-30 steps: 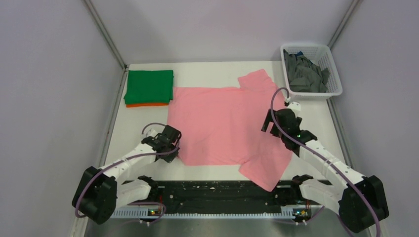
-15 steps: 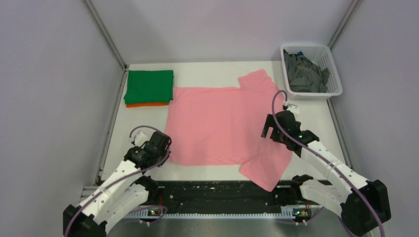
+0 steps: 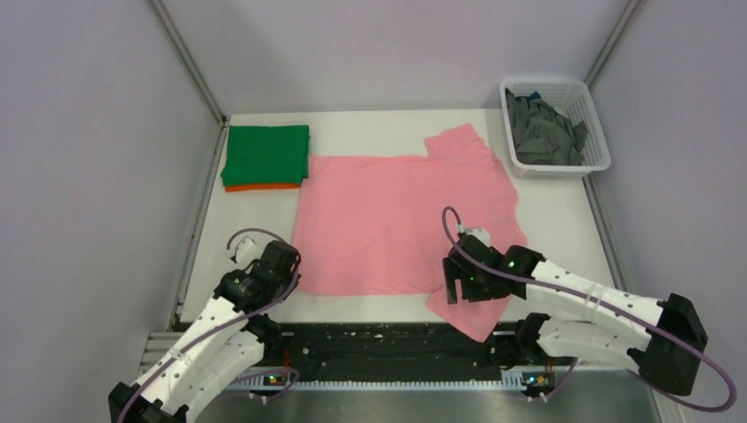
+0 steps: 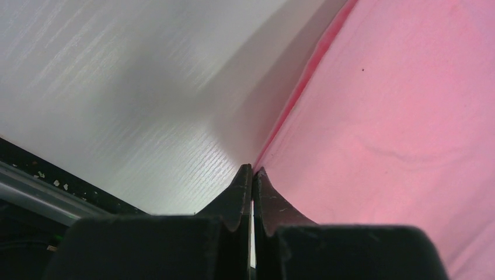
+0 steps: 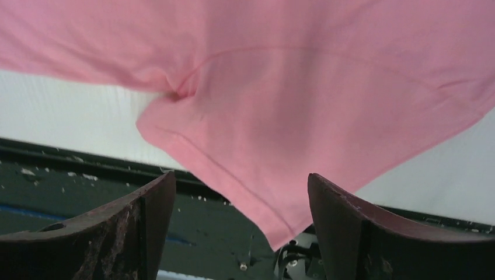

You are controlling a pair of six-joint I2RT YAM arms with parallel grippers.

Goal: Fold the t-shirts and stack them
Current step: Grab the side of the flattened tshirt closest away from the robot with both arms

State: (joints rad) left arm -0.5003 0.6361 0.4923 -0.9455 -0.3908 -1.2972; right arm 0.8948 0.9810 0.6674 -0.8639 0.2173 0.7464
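Right tool (image 3: 456,286) nearer; white table (image 3: 379,128)

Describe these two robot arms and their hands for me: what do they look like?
Both the left arm and right arm are white tubes linked by chunky black joints, each with a looping purple cable. The left hand and right hand are black with two wedge-shaped fingers, the right one's scuffed.
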